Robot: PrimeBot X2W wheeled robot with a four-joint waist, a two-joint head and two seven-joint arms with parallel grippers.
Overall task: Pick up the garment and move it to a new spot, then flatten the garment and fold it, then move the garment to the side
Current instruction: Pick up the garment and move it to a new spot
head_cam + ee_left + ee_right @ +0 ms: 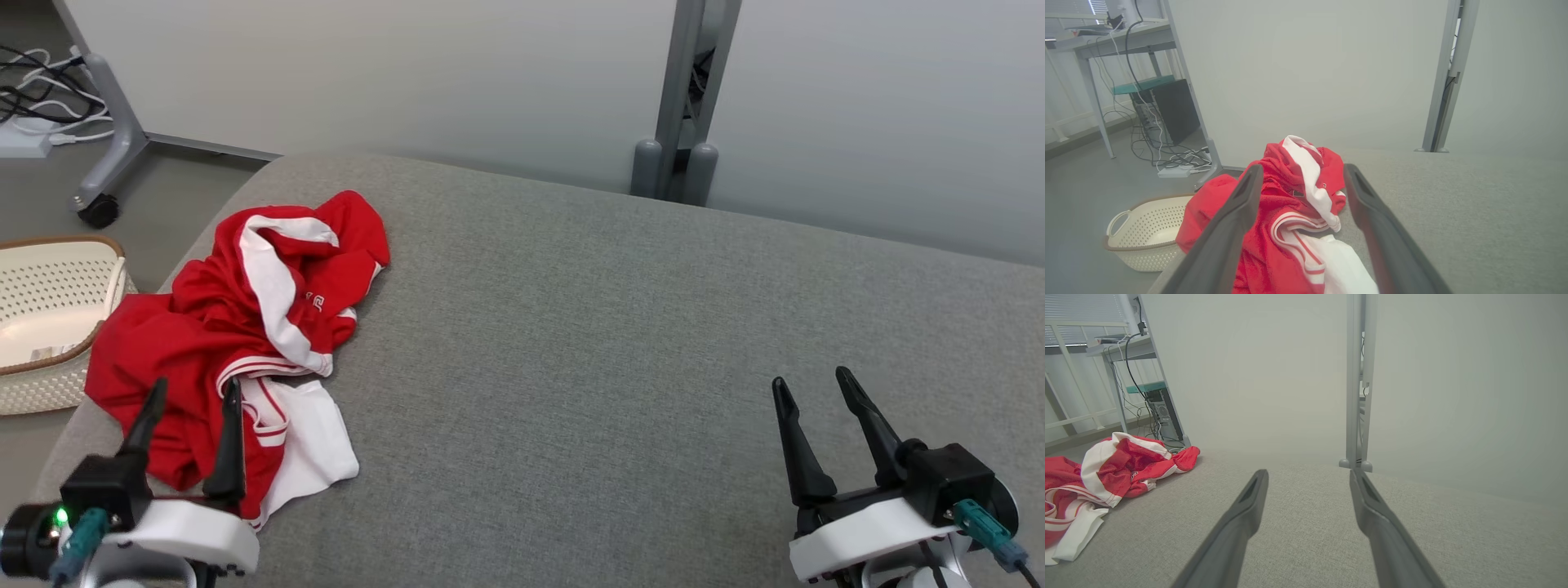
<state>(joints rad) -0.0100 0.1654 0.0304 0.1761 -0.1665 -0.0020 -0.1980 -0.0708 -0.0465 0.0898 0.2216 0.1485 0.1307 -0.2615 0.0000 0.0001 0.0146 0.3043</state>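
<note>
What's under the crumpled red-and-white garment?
The crumpled red-and-white garment lies on the grey woven fabric surface, near its left edge. Whatever sits beneath the heap itself is covered.

The garment [245,327] lies bunched at the left end of the bench [612,327], and the basket [41,384] sits on the floor [180,188] just beside that end, further left. The left pincer [197,384] hangs at the garment's near side, while the right pincer [810,377] is well apart over the bench's near right. Behind the bench stands a partition [408,73], with a post [682,98] right of centre.
</note>
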